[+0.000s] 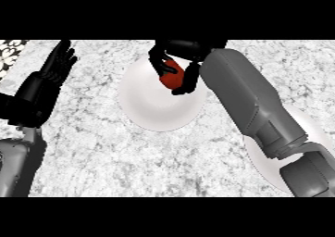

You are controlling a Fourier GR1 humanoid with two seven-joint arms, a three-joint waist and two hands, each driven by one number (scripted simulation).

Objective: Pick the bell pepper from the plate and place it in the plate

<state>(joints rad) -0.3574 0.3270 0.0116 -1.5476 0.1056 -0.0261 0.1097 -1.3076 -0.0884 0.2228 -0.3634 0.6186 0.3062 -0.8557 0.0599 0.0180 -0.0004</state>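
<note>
A red bell pepper (171, 78) shows between the curled fingers and thumb of my right hand (180, 53), over the upper right part of a white plate (153, 109) near the counter's middle. The fingers cover much of the pepper; whether it rests on the plate or hangs just above it cannot be told. A second white plate (266, 164) lies at the lower right, largely hidden under my right forearm (256, 102). My left hand (54, 69) rests open at the left edge, fingers straight and pointing up, away from both plates.
The counter top (122, 152) is mottled grey-white stone. A black-and-white patterned surface (8, 53) shows at the upper left corner, beyond the counter's edge.
</note>
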